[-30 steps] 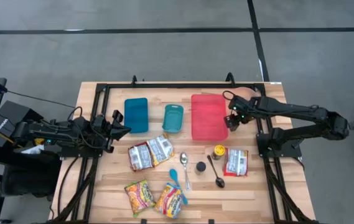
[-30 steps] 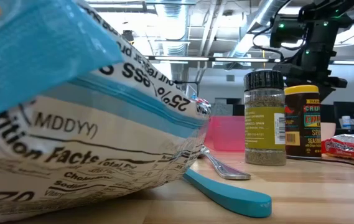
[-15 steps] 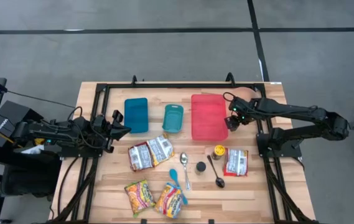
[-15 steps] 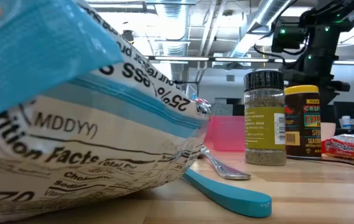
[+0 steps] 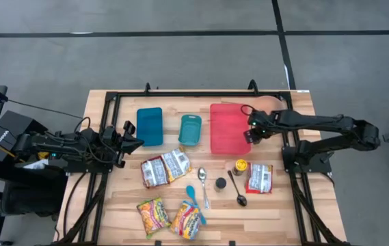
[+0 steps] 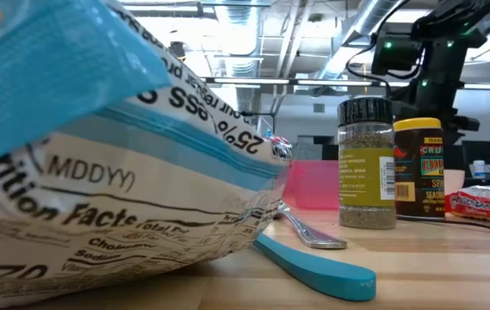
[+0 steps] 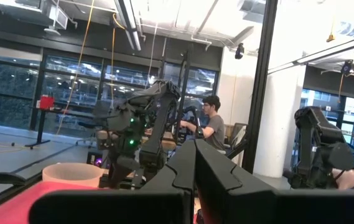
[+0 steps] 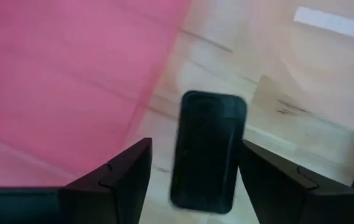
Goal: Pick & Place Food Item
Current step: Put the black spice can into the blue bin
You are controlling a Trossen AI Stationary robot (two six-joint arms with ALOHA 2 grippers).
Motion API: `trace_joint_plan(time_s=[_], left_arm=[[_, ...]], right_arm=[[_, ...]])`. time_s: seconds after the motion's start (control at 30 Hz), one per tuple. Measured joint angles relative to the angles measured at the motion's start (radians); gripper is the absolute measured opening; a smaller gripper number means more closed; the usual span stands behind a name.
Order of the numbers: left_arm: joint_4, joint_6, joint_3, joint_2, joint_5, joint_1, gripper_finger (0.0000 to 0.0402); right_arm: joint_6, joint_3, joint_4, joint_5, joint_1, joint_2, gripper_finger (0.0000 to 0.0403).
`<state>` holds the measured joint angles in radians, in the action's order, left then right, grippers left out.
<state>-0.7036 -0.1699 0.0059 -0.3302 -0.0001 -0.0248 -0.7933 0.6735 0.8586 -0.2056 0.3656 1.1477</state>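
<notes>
Right gripper | fingers apart | over red tray edge

Grey floor — bright ceiling pipes

Three spoons lie toward the near side of the wooden counter: a metal spoon in the middle, a blue spoon just beside it on the left, and a black spoon further right, apart from both. A pale cup stands at the far right corner. Grey floor with dark lines surrounds the counter. In the room beyond, a person sits in front of windows
</notes>
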Motion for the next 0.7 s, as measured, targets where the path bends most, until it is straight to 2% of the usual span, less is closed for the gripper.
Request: trace_joint_plan(time_s=[0.2, 0.43, 0.7], left_arm=[[0.000, 0.000, 0.000, 0.000, 0.000, 0.000, 0.0000], [0.000, 0.000, 0.000, 0.000, 0.000, 0.000, 0.0000], [0.000, 0.000, 0.000, 0.000, 0.000, 0.000, 0.0000]], right_arm=[[0.013, 0.000, -0.006, -0.009, 0.001, 0.069, 0.0230], [0.030, 0.000, -0.009, -0.009, 0.001, 0.076, 0.0228], [0.034, 0.000, -0.008, -0.009, 0.001, 0.075, 0.0185]])
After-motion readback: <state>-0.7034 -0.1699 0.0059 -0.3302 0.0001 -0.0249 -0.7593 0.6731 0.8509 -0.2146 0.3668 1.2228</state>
